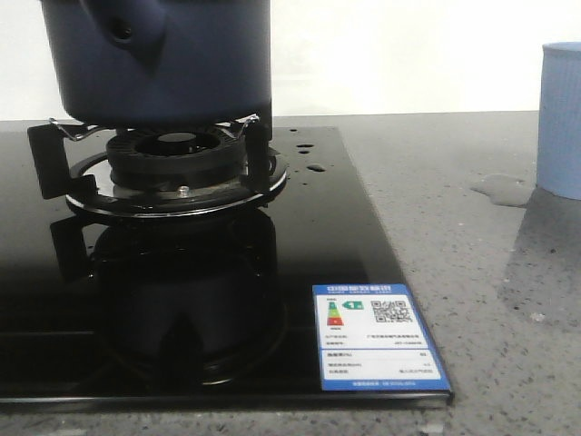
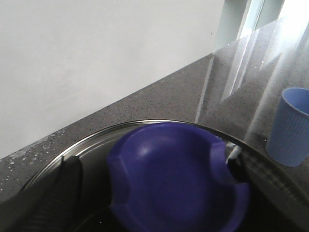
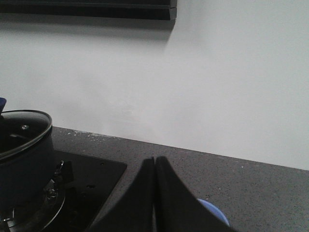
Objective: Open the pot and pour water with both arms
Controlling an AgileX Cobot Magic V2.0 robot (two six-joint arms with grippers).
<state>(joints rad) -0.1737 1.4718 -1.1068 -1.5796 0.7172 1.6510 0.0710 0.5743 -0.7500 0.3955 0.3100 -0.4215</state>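
The navy-blue pot (image 1: 154, 64) sits on the burner (image 1: 177, 168) at the far left, its stubby side tube (image 1: 123, 32) facing me. Its glass lid (image 2: 145, 128) with a blue knob (image 2: 174, 179) is on. My left gripper (image 2: 149, 181) is open just above the lid, with one dark finger (image 2: 60, 191) apart from the knob and the other (image 2: 235, 162) close beside it. My right gripper (image 3: 154, 162) is shut and empty, over the counter right of the pot (image 3: 24, 154). Water shows as a puddle (image 1: 501, 189) and droplets (image 1: 313, 166).
A light-blue ribbed cup (image 1: 563, 118) stands on the grey counter at the right, next to the puddle; it also shows in the left wrist view (image 2: 289, 128) and under the right fingers (image 3: 215, 212). The black glass hob (image 1: 227, 300) carries a label sticker (image 1: 377, 336). A white wall lies behind.
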